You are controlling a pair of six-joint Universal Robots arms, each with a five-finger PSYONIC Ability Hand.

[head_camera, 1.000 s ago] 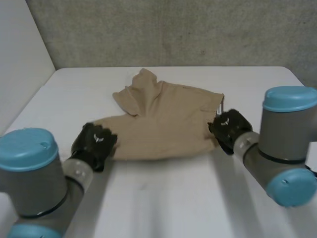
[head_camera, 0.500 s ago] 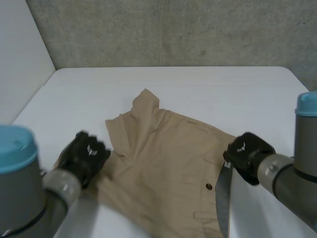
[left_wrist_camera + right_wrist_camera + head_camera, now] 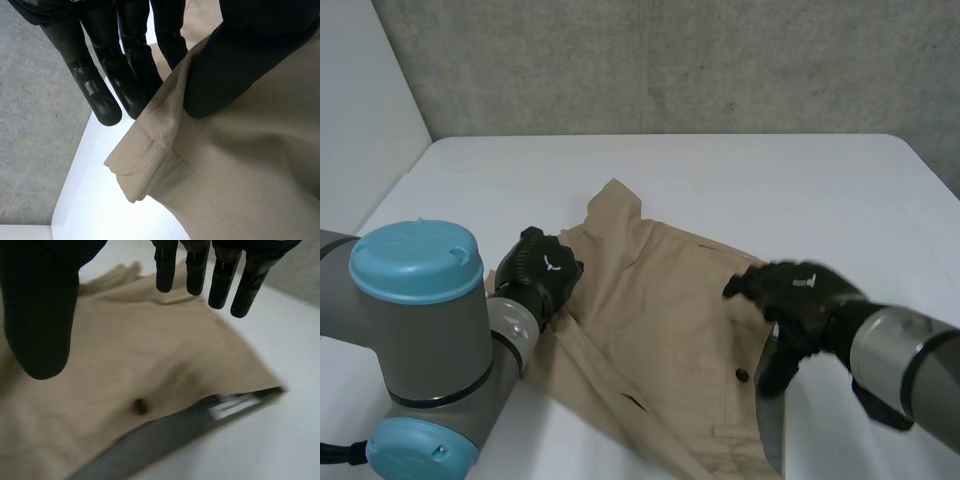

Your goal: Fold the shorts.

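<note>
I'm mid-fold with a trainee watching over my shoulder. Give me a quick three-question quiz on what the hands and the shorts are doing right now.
1. True or false: the right hand is pinching the shorts.
2. Where on the shorts is the left hand gripping? A. the middle B. a hemmed edge C. a drawstring
3. Name the small dark thing on the cloth under the right hand.

Key:
1. False. Its fingers are straight and hold nothing.
2. B. Thumb and fingers pinch the edge.
3. A button.
</note>
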